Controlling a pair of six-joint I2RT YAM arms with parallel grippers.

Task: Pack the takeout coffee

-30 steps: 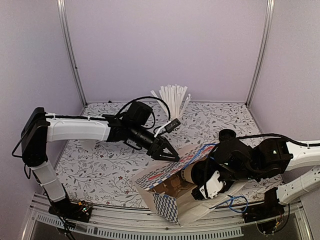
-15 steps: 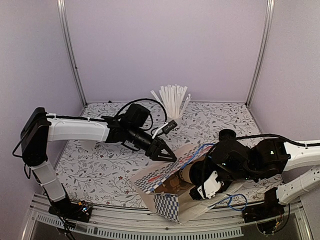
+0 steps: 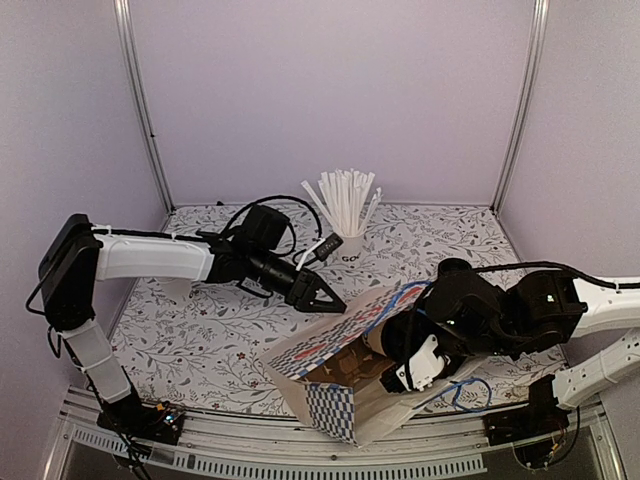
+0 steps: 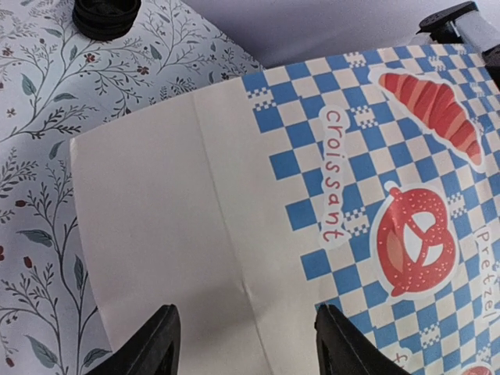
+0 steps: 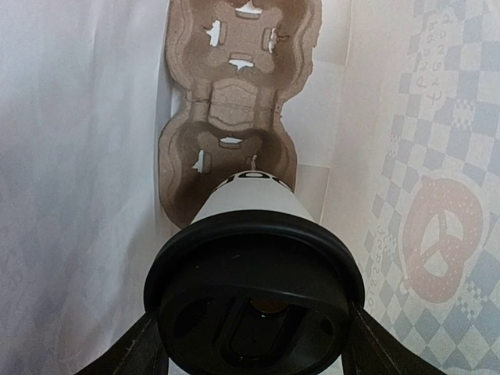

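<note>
The takeout coffee (image 5: 254,234), a white cup with black lettering and a black lid, sits between the fingers of my right gripper (image 5: 254,344), which is shut on it just below the lid. Cup and gripper (image 3: 398,360) are inside the mouth of the blue-checked paper bag (image 3: 335,340), which stands upright. The cup's base points at a brown cardboard cup carrier (image 5: 234,117) deep in the bag. My left gripper (image 4: 248,344) is open over the bag's outer panel (image 4: 234,203) with nothing between its fingers. Whether it touches the paper is unclear.
A white cup full of white straws (image 3: 348,235) stands at the back of the floral table (image 3: 200,330). A round black ribbed object (image 4: 105,16) sits on the table beyond the bag. Lilac walls close in the back and sides.
The left gripper has drawn back slightly up and to the left along the bag's top edge. The bag and the right gripper with the cup have shifted only a little.
</note>
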